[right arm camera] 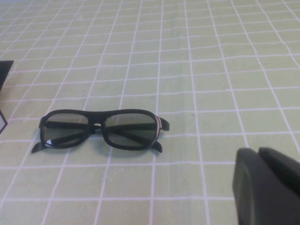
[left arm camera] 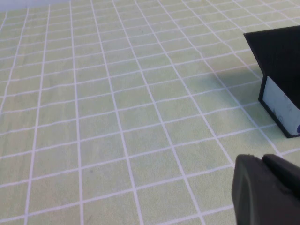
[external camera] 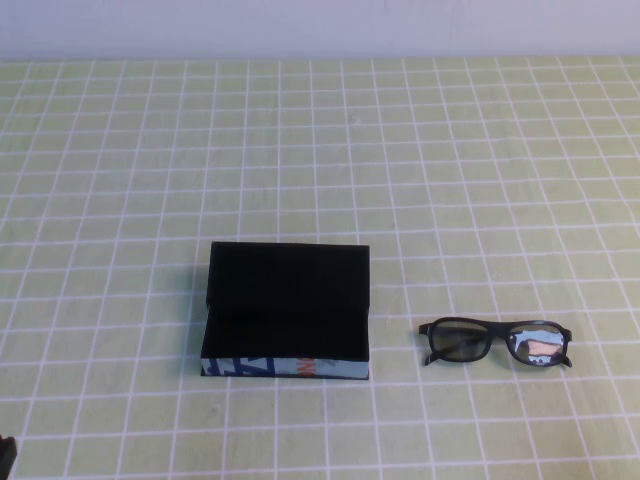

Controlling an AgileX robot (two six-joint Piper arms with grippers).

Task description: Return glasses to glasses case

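Observation:
The glasses case (external camera: 288,312) lies open left of the table's middle, black lid raised, printed blue, white and orange side facing me. It also shows in the left wrist view (left arm camera: 281,70). The black glasses (external camera: 496,342) lie on the cloth to the case's right, lenses reflective; they also show in the right wrist view (right arm camera: 101,130). My left gripper (left arm camera: 262,161) is shut and empty, low and apart from the case, off the high view but for a dark corner. My right gripper (right arm camera: 258,152) is shut and empty, short of the glasses.
A green cloth with a white grid (external camera: 400,160) covers the whole table up to a pale wall at the back. A dark bit of the left arm (external camera: 5,455) shows at the high view's lower left corner.

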